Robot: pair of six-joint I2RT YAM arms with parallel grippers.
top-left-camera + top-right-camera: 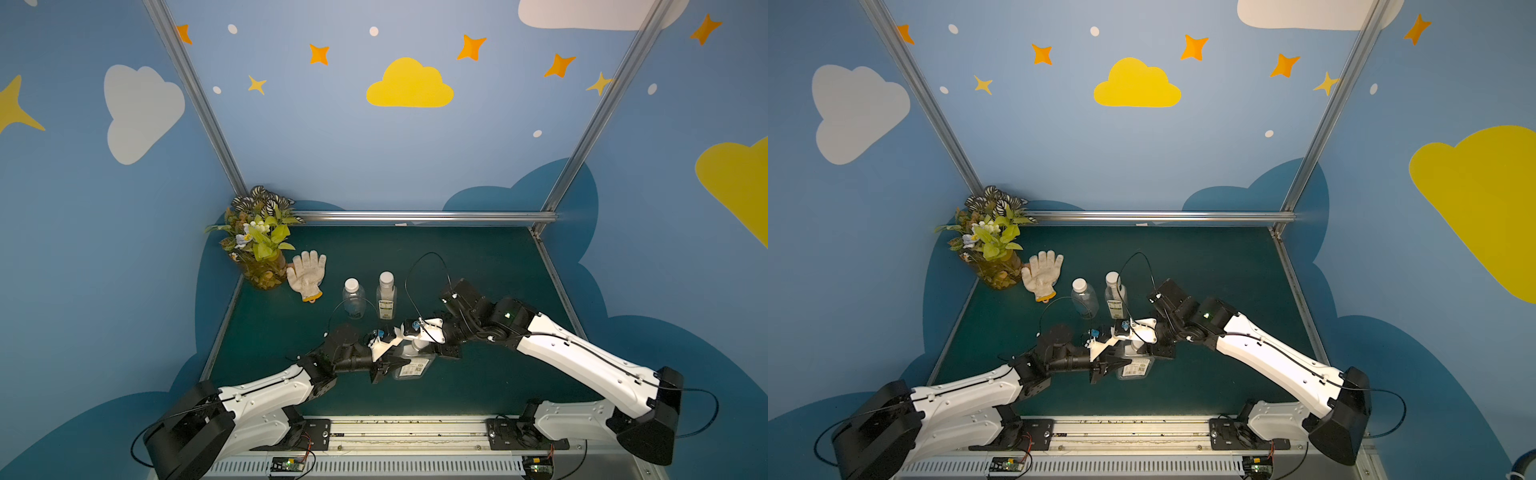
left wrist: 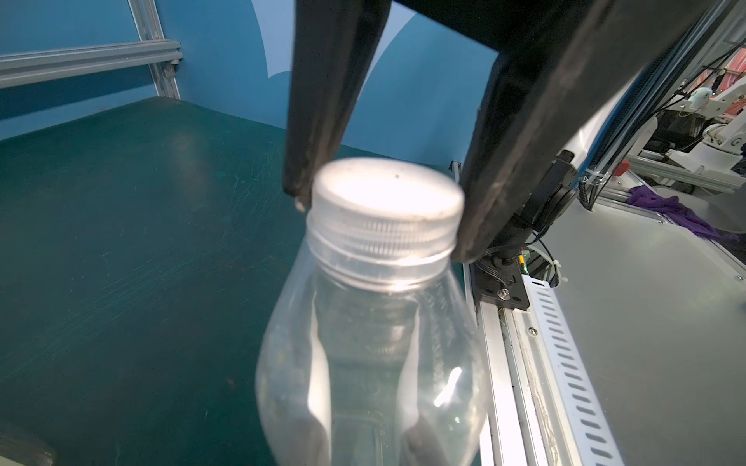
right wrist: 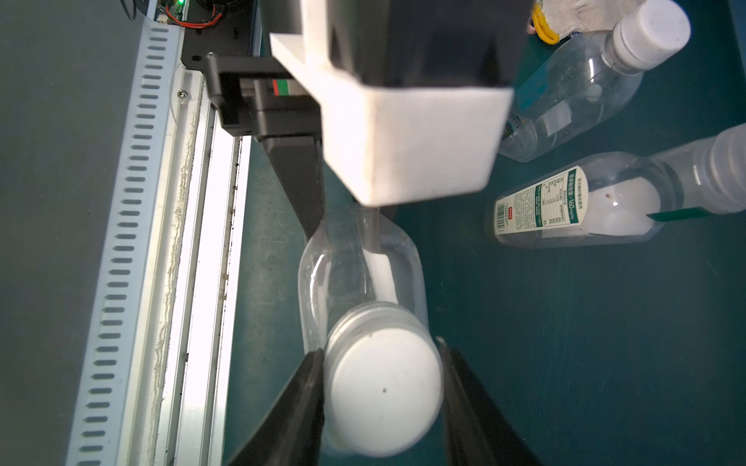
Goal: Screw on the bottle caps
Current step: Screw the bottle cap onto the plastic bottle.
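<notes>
My left gripper (image 1: 388,362) is shut on the body of the wide, flat-sided labelled bottle (image 1: 413,369), low over the front middle of the green table. Its fingers (image 2: 306,435) show through the clear plastic. A white bottle cap (image 3: 383,387) sits on this bottle's neck. My right gripper (image 3: 381,363) comes from the right, its two black fingers (image 2: 323,121) pressed against opposite sides of that cap. Behind them, the round plain bottle (image 1: 354,301) and the slim labelled bottle (image 1: 386,297) stand upright, each with a white cap (image 1: 351,284) on top.
A white knit glove (image 1: 307,274) lies at the back left beside a potted plant (image 1: 257,237) in the corner. An aluminium rail (image 1: 407,432) runs along the table's front edge. Blue walls with metal posts close in the other sides.
</notes>
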